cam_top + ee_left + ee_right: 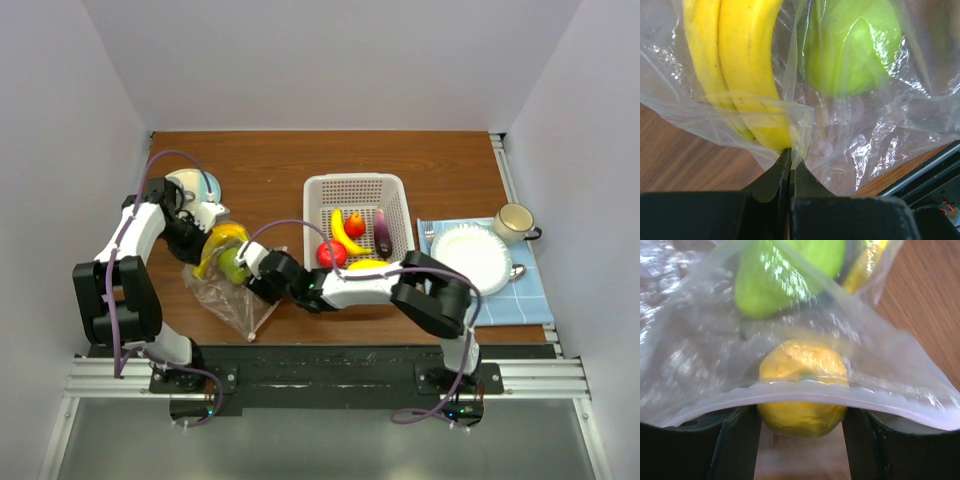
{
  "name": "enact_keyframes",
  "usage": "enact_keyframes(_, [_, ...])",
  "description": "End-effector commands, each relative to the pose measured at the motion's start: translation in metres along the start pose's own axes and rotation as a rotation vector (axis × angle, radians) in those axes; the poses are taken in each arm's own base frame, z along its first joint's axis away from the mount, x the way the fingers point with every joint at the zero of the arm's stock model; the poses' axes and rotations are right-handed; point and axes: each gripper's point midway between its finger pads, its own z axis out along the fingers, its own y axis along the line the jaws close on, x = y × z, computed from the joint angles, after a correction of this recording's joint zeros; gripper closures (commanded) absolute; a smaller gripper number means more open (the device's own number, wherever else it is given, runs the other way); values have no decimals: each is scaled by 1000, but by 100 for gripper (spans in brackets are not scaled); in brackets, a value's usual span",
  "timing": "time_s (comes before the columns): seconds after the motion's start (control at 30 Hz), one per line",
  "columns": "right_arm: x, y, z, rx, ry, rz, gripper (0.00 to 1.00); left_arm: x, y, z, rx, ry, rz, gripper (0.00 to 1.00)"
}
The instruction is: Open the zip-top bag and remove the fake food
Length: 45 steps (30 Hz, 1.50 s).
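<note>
1. Zip-top bag (228,295) was lower left of centre over the tabletop (270,170), left of the basket (318,190).
2. Left fingers (774,177) pinched shut on bag film.
3. Right fingers (737,440) part-open, clamping the yellow-orange fruit (802,390); zipper edge across it.

Top view: bright, even, diffuse light from above; soft, faint shadows on the table (250,160); pale walls with a slight bluish cast; detail crisp.
Left wrist view: sharp on the zip-top bag (865,140), white glare spots along its creases; left gripper (791,152) black, underexposed.
Right wrist view: soft throughout; smeared highlights on the plastic; yellow-orange fruit (800,420) blurred; wood at right out of focus.
</note>
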Motion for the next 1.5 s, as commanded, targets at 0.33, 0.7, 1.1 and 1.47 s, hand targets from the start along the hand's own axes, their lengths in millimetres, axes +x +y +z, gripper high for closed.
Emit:
enact_keyframes(0.33, [-39, -116, -151, 252, -177, 241, 72, -4, 3, -3, 7, 5, 23, 100])
enact_keyframes(0.7, [14, -196, -155, 656, 17, 330, 1, -63, -43, -58, 226, -245, 89, 100])
enact_keyframes(1.1, [-56, -110, -169, 275, -212, 190, 2, -35, -36, -38, 172, -144, 93, 100])
enact_keyframes(1.47, [-31, -20, -121, 47, -103, 102, 89, 21, 11, 7, -53, 65, 68, 100])
